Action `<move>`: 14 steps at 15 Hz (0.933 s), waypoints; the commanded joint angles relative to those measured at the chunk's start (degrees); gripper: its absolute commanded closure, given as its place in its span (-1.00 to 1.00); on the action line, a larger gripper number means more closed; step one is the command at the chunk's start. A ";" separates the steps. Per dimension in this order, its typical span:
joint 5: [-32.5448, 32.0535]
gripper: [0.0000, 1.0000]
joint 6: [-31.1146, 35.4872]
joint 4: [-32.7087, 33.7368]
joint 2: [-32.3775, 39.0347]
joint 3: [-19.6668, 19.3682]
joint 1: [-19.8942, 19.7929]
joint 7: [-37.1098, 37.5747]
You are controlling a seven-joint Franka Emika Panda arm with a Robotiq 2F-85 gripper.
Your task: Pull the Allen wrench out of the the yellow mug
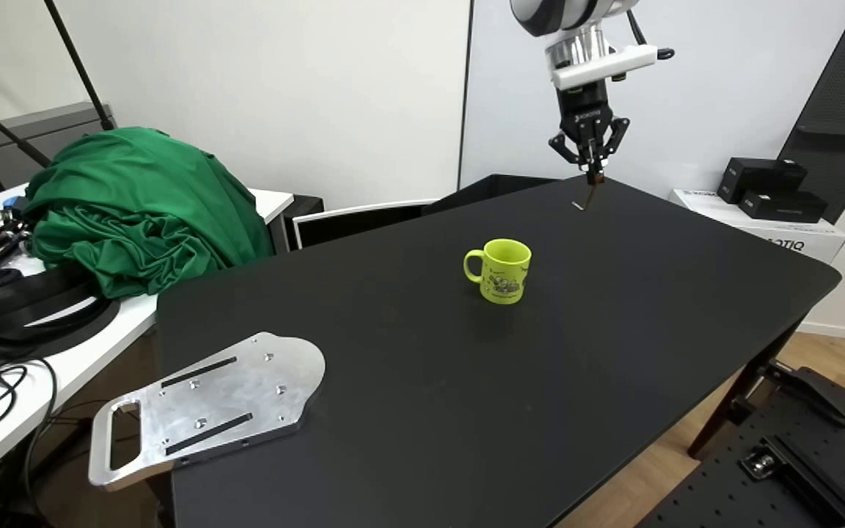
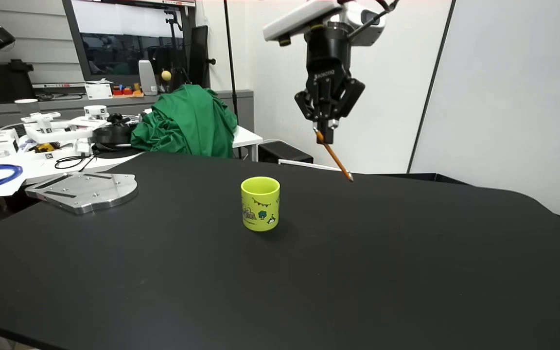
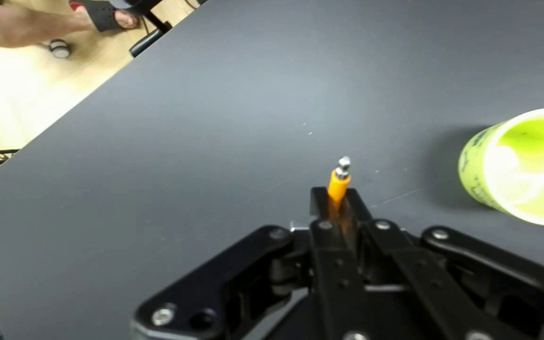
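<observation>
The yellow mug stands upright on the black table, in both exterior views (image 1: 503, 273) (image 2: 260, 208) and at the right edge of the wrist view (image 3: 476, 166). Its handle shows in an exterior view only. My gripper (image 1: 595, 174) is raised above the table, apart from the mug; it also shows in an exterior view (image 2: 325, 137) and the wrist view (image 3: 337, 204). It is shut on the orange-brown Allen wrench (image 1: 590, 198), which hangs tilted outside the mug (image 2: 337, 159). One silver tip of the wrench (image 3: 339, 182) sticks out past the fingertips in the wrist view.
A silver metal plate (image 1: 224, 396) lies at the table's (image 1: 393, 411) edge, also seen in an exterior view (image 2: 88, 189). A green cloth heap (image 1: 144, 213) and clutter sit on a white side table. Black boxes (image 1: 782, 205) rest on a white box beyond the table.
</observation>
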 commanded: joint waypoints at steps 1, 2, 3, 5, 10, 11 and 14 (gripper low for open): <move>-4.50 0.95 6.85 -3.36 1.56 -1.88 -1.70 1.17; -5.25 0.95 8.87 -4.21 2.42 -2.48 -2.38 1.18; -5.72 0.95 10.79 -5.03 3.27 -3.03 -2.99 1.28; -6.38 0.95 14.36 -6.48 5.00 -4.03 -4.02 1.34; -8.30 0.95 22.93 -9.15 9.57 -6.51 -4.63 2.80; -8.74 0.95 24.26 -9.47 10.36 -6.98 -4.36 3.17; -8.67 0.29 26.10 -9.50 11.99 -7.66 -3.75 4.00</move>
